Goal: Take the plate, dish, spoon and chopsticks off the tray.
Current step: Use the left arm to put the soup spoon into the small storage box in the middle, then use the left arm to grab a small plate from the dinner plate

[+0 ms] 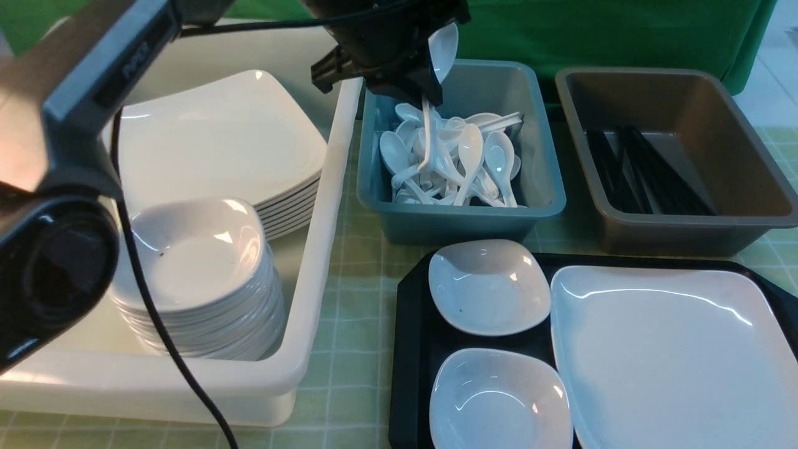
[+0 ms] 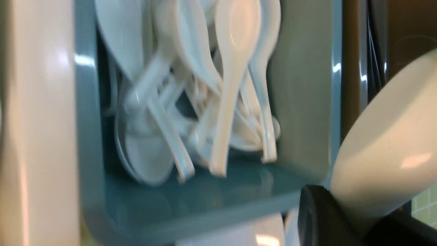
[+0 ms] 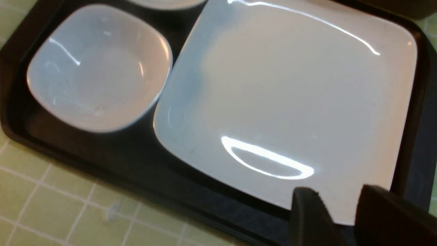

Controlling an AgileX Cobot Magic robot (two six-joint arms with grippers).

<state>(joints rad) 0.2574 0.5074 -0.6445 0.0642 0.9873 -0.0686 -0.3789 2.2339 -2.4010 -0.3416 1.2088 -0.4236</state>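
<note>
While poised above the blue-grey bin [image 1: 461, 227], left claw [image 1: 430, 78]: closed on handle of the spoon [image 1: 444, 50], just below the bowl; handle hanging straight down toward the pile.
Right claw [image 3: 338, 194]: visible in right wrist view only; fingers apart, nothing gripped, hovering at near edge of the plate [image 3: 290, 85].
Spoon in grip: one, in the air over the bin, off the tray [image 1: 414, 349].
Plate: one, flat on right part of the tray, covering most of it.
Small dishes on tray: two, far dish [image 1: 489, 287] and near dish [image 1: 499, 399], one behind the other along the left side; each just beside the plate or touching it, cannot tell which.
Chopsticks [image 1: 648, 171]: black bundle lying in the brown tub [image 1: 686, 237], right of the bin; number not countable.
Loose spoons [image 1: 467, 162]: heaped in the bin, well over ten, exact count not readable.
White tub [image 1: 321, 262]: left on the tabletop [image 1: 355, 312]; two stacks inside, plate stack [image 1: 218, 137] at back, dish stack [image 1: 193, 262] in front; count per stack not readable.
Obstructions: left arm [image 1: 62, 156] and cable [image 1: 156, 324] across front view, hiding part of the white tub; claw body covering far rim of the bin.
Backdrop: green cloth [image 1: 623, 31].
</note>
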